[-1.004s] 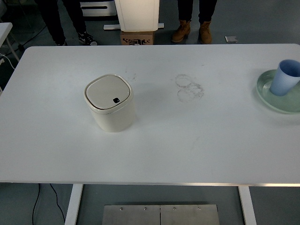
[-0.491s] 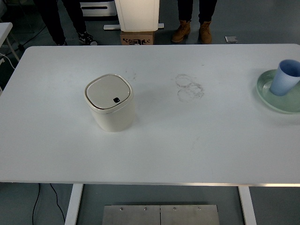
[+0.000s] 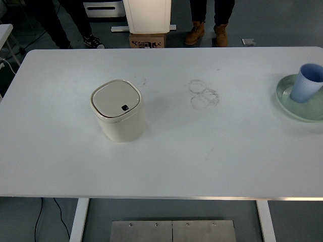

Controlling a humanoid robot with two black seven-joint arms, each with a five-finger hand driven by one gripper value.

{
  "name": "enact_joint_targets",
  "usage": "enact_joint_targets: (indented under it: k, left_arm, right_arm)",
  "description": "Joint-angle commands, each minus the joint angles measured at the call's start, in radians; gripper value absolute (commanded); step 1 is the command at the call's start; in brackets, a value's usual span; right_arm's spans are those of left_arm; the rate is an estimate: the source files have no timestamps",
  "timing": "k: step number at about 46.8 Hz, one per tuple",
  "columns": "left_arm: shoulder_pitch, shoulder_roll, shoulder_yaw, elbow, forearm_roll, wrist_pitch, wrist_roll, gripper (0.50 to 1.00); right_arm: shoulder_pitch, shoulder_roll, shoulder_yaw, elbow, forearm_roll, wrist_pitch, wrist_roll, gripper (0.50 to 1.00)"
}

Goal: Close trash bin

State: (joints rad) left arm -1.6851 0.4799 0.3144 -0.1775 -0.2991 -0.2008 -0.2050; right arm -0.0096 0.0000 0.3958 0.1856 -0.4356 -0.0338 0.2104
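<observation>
The trash bin (image 3: pixel 118 111) stands upright on the left part of the white surface (image 3: pixel 202 151) with its lid lying flat, apparently closed, and no hand is in view, so its state cannot be told.

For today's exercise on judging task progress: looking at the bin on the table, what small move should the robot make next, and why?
Probably none beyond keeping both arms back. The cream trash bin on the white table has its lid lying flat and flush with the rim, so it already looks closed, and neither hand is in view.
</observation>
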Motion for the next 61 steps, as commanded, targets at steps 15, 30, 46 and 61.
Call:
enact_joint_targets:
  k: [15,30,46,61]
  left_arm:
    - [0.074,0.098,-0.049,-0.002,0.002,0.014,0.019,1.0]
    - [0.113,0.103,-0.046,-0.008,0.014,0.015,0.019,1.0]
    - [0.151,0.101,-0.051,-0.004,0.002,0.037,0.021,1.0]
    - [0.229,0.1,-0.146,0.0,0.0,0.083,0.047,1.0]
  right_arm:
    - [0.0,0.0,0.0,0.0,0.0,0.0,0.0,0.991]
    - [0.0,0.0,0.0,0.0,0.0,0.0,0.001,0.991]
    - [0.0,0.0,0.0,0.0,0.0,0.0,0.0,0.991]
    - [0.0,0.0,0.0,0.0,0.0,0.0,0.0,0.991]
